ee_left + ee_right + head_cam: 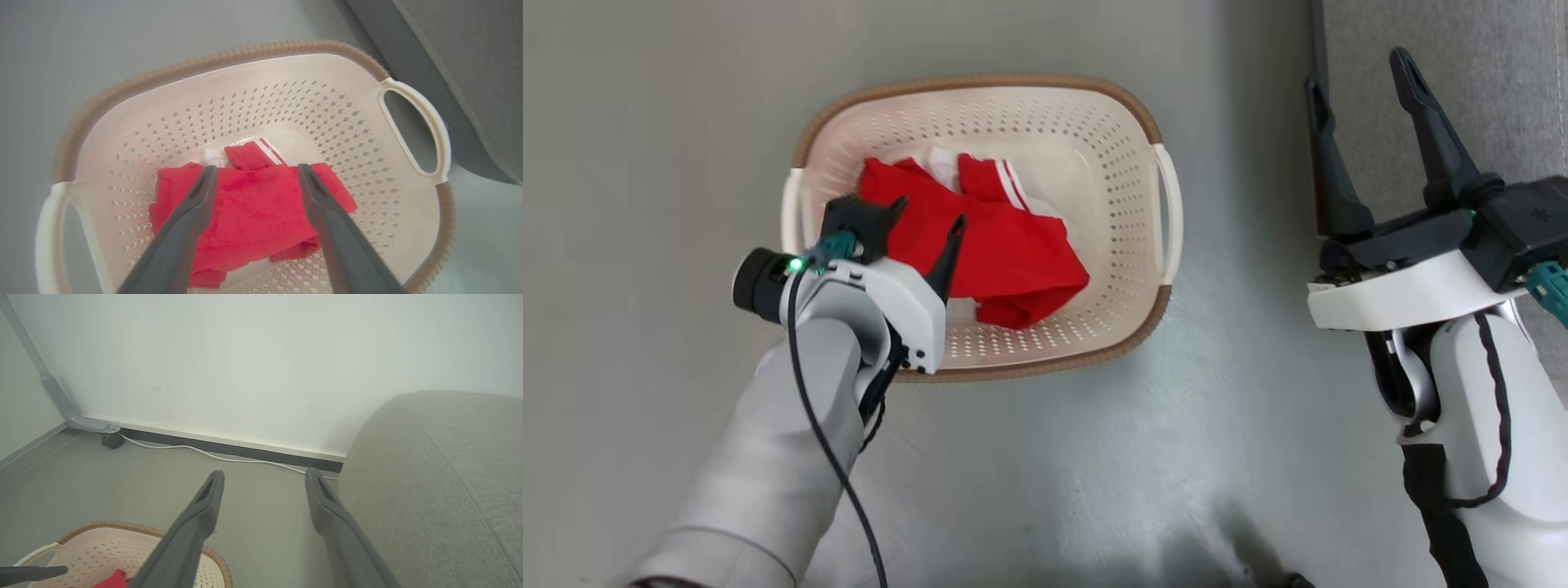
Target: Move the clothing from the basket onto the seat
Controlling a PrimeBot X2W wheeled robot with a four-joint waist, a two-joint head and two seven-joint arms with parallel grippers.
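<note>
The grey seat (1519, 90) takes the upper right corner of the head view, and the cream basket (1111, 163) stands on the floor (645, 122) at upper centre, apart from it. The red clothing (1005, 253) lies bunched on the basket's bottom, left of its middle. The left gripper (931, 211) hangs over that pile with fingers wide and empty; the right gripper (1357, 69), at the right edge, also has wide, empty fingers.

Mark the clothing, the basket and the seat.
clothing (253, 204), left wrist view, middle of the red fabric.
basket (980, 82), head view, brown rim.
seat (441, 477), right wrist view, grey upholstery.
</note>
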